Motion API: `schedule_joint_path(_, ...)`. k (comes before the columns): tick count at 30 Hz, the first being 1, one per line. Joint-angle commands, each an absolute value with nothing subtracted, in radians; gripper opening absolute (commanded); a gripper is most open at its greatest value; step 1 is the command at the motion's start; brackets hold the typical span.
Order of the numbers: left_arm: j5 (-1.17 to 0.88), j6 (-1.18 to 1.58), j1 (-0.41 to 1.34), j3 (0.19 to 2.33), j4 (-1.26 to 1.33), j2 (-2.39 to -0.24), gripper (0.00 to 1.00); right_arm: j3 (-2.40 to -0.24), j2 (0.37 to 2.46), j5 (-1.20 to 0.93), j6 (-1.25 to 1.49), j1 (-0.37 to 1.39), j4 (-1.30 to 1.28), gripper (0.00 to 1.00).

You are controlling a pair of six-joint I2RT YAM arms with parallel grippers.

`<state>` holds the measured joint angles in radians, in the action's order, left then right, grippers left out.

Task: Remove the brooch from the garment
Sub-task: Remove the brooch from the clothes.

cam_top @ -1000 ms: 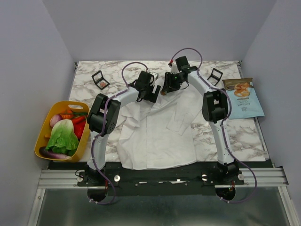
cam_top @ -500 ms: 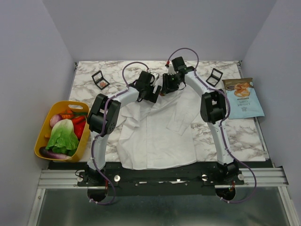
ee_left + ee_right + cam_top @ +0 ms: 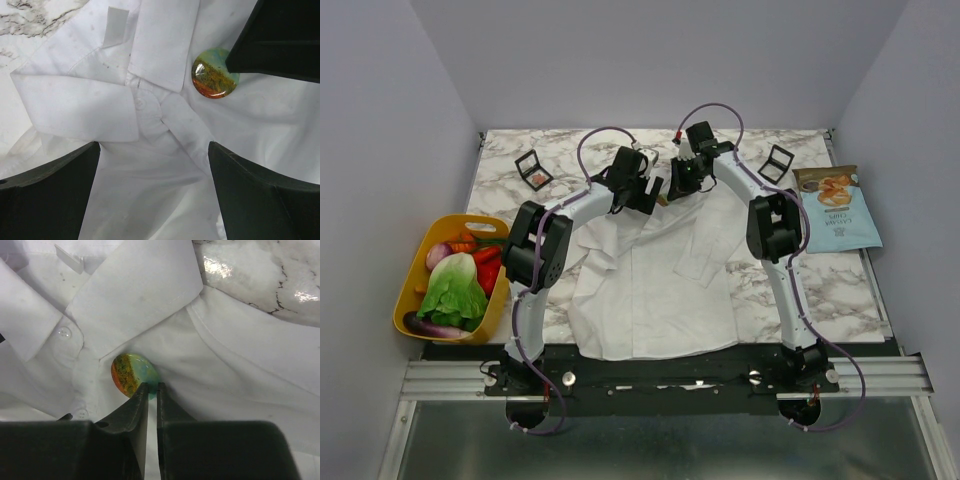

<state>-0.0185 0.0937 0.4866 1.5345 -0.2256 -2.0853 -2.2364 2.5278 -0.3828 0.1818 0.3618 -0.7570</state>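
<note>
- The garment [image 3: 650, 280] is lying spread face up on the marbled worktop [image 3: 820, 290], with its collar at the far end, where both arms are meeting.
- The brooch [image 3: 131, 374] is sitting on the shirt front just below a collar point. It is lying beside the buttoned placket and showing orange-red on one side and green on the other.
- The right hand [image 3: 151, 386] is reaching down onto the brooch. Its two fingers are drawn together to a thin slit and their tips are covering the brooch's lower rim, so it is looking clenched on that edge.
- In the left wrist view the brooch [image 3: 215, 74] is showing at the upper right. One dark finger of the right hand [image 3: 280, 35] is overlapping its green side.
- The left hand [image 3: 154, 150] is hanging spread wide over the folded collar and top button, gripping nothing. The brooch is lying beyond its right finger and well apart from both pads.
- From above, the left hand [image 3: 638, 190] and right hand [image 3: 678, 185] are standing close together over the collar.
- A yellow basket [image 3: 405, 300] of vegetables is sitting at the worktop's left edge.
- A blue snack bag [image 3: 838, 208] is lying at the right.
- Two open black palettes [image 3: 532, 168] [image 3: 776, 162] are standing near the far corners.
</note>
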Motion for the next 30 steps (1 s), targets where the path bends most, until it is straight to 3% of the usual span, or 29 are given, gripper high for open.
schedule_joint_path(1, -0.014, 0.081, 0.491, 1.519, -0.212, -2.037, 0.99, -2.207, 2.523, -0.433, 0.169, 0.374, -0.81, 0.13)
schedule_joint_path(12, -0.008, 0.08, 0.489, 1.517, -0.212, -2.034, 0.99, -2.198, 2.464, -0.469, 0.156, 0.374, -0.787, 0.0)
schedule_joint_path(23, -0.064, 0.077, 0.477, 1.583, -0.235, -2.039, 0.99, -2.191, 2.46, -0.454, 0.155, 0.374, -0.775, 0.01)
schedule_joint_path(26, -0.089, 0.083, 0.476, 1.604, -0.238, -2.042, 0.99, -2.197, 2.457, -0.44, 0.144, 0.374, -0.776, 0.11)
schedule_joint_path(27, -0.089, 0.084, 0.476, 1.612, -0.244, -2.045, 0.99, -2.203, 2.454, -0.437, 0.137, 0.374, -0.779, 0.16)
schedule_joint_path(28, -0.09, 0.09, 0.476, 1.62, -0.247, -2.054, 0.99, -2.209, 2.451, -0.419, 0.129, 0.374, -0.782, 0.29)
schedule_joint_path(30, -0.095, 0.104, 0.472, 1.628, -0.252, -2.065, 0.99, -2.24, 2.453, -0.387, 0.101, 0.374, -0.799, 0.4)
